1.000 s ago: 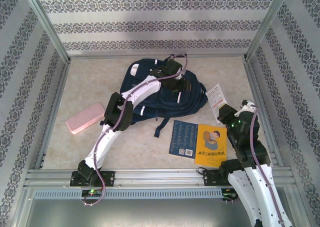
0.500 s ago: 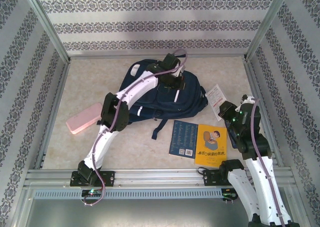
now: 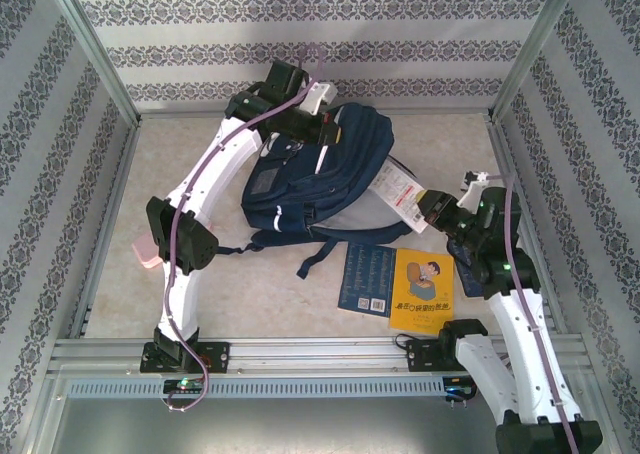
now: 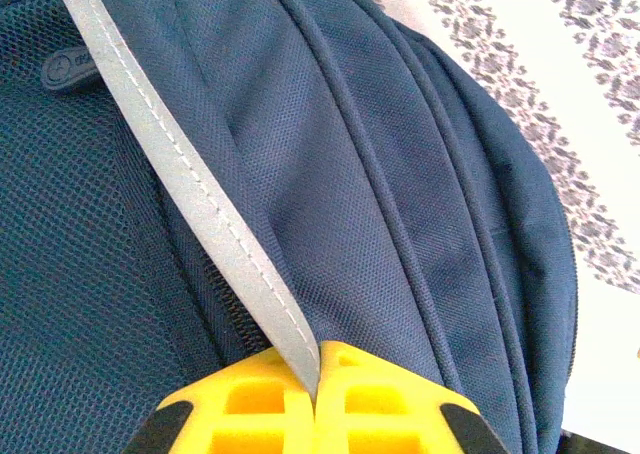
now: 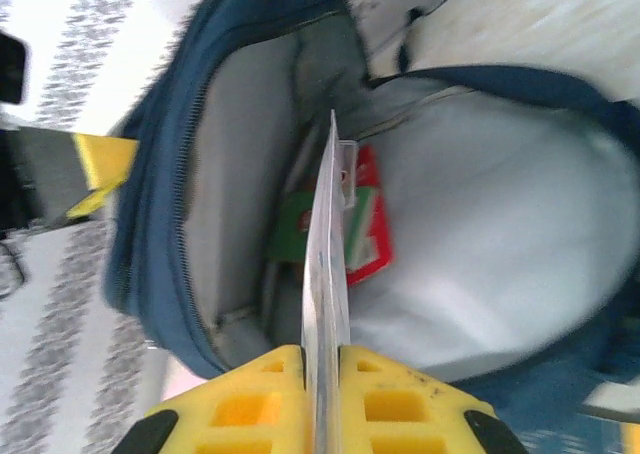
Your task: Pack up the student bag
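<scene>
The student bag (image 3: 345,164) sits upper centre of the top view, its top end held up. The left gripper (image 3: 322,131) is clamped tight on the bag's white reflective stripe (image 4: 190,189). Over at middle right, the right gripper (image 3: 428,211) is pinching a thin white-and-red booklet (image 3: 398,187) edge-on – its far end pokes into the bag's open mouth, against the pale lining (image 5: 480,224). A blue-and-yellow book (image 3: 398,279) lies flat on the table (image 3: 250,294) just below the bag.
</scene>
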### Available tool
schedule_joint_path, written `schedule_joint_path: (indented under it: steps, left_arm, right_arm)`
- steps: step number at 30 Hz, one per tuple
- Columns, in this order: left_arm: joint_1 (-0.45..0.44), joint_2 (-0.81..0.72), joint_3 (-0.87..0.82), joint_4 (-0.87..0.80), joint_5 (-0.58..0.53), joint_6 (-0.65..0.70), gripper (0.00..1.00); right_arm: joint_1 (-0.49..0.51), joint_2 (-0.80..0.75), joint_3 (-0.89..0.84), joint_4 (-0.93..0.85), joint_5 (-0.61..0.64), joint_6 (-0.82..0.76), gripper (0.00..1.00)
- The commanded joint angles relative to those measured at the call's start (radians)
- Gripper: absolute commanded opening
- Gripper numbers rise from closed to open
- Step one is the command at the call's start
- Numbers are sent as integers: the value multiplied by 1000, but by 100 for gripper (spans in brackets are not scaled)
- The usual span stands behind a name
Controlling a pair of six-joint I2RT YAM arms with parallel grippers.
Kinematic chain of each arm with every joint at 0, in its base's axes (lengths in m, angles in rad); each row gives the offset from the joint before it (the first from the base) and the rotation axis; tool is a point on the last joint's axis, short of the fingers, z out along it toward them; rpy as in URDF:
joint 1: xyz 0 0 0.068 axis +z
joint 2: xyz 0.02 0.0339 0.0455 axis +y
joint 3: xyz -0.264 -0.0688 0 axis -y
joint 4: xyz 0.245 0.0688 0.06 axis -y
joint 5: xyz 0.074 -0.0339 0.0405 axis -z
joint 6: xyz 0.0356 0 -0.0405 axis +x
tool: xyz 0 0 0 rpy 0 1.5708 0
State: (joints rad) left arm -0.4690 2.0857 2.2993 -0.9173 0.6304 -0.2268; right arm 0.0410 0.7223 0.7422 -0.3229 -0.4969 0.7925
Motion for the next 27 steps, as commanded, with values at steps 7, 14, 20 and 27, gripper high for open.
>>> schedule_joint_path:
  steps: [7,14,20,27]
  left_arm:
    - [25,-86,-11,71,253,67,0]
    - [28,-87,-14,115,309,29,0]
    - [28,-102,-59,196,321,-38,0]
    - [34,-80,-66,211,287,-57,0]
  right_arm:
    - [106,224,-60,363,-126,179,0]
    - [238,503,19,509,21,185,0]
    - [351,833,179,617,143,230,0]
    - [439,1127,409,629,145,217,66]
